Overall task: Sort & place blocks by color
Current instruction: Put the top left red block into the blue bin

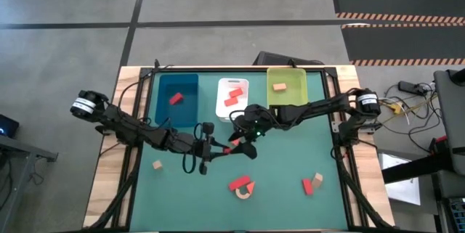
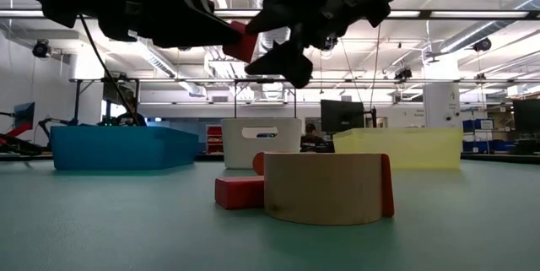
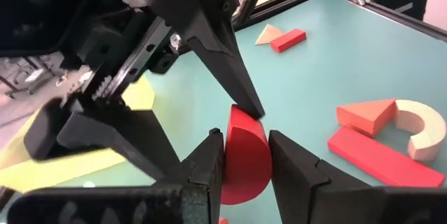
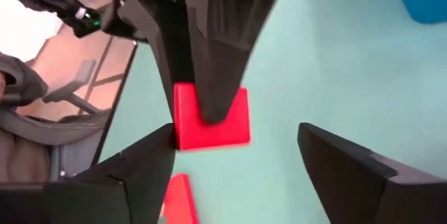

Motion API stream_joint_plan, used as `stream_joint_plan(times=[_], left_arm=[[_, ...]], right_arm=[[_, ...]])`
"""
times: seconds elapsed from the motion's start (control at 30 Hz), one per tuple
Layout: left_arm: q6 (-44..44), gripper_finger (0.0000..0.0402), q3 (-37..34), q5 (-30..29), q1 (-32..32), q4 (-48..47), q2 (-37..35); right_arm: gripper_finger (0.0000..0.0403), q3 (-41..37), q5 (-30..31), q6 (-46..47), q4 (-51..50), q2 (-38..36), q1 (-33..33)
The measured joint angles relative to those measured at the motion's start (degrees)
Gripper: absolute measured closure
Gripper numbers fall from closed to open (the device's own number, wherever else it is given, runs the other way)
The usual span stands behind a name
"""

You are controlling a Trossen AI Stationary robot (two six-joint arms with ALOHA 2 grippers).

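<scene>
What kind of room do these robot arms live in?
Probably a big robotics lab or workshop. Long ceiling lights hang over desks with a monitor, and striped hazard tape marks the concrete floor beyond the green table.

Green table [image 1: 290,178]: three trays [image 1: 178,100], scattered red, tan blocks [image 1: 241,186].

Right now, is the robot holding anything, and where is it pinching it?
Yes. The left gripper pinches a red half-round block by its two flat faces, above the table. The right gripper is open beside it, holding nothing.
</scene>
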Motion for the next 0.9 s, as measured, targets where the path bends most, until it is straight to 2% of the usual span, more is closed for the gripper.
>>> stream_joint_plan(times=[0.17, 0.3, 0.47, 0.67, 0.77, 0.9], left_arm=[[-3.34, 0.0328, 0.10, 0.12, -0.12, -1.13, -0.54], [-6.87, 0.0328, 0.96, -0.46, -0.13, -6.29, -1.91], [-11.02, 0.0328, 1.98, -2.89, -0.07, -14.07, -5.29], [-19.60, 0.0328, 5.68, -6.97, 0.39, -30.64, -10.86], [-26.30, 0.0328, 8.70, -8.78, 1.78, -43.39, -14.00], [-34.77, 0.0328, 14.36, -10.79, 6.07, -62.52, -17.78]], right_arm=[[0.0109, -0.03, 0.94, -1.62, -7.27, -2.61, -0.20], [0.0117, -0.04, 2.02, -2.68, -14.75, -5.43, -0.23], [0.0133, -0.04, 7.25, -4.71, -25.13, -8.75, -0.14], [0.0148, -0.04, 15.89, -8.25, -34.31, -11.56, -0.17], [0.0155, -0.04, 19.29, -9.85, -35.12, -12.33, -0.17], [0.0163, -0.04, 20.59, -12.43, -34.44, -12.73, -0.21]])
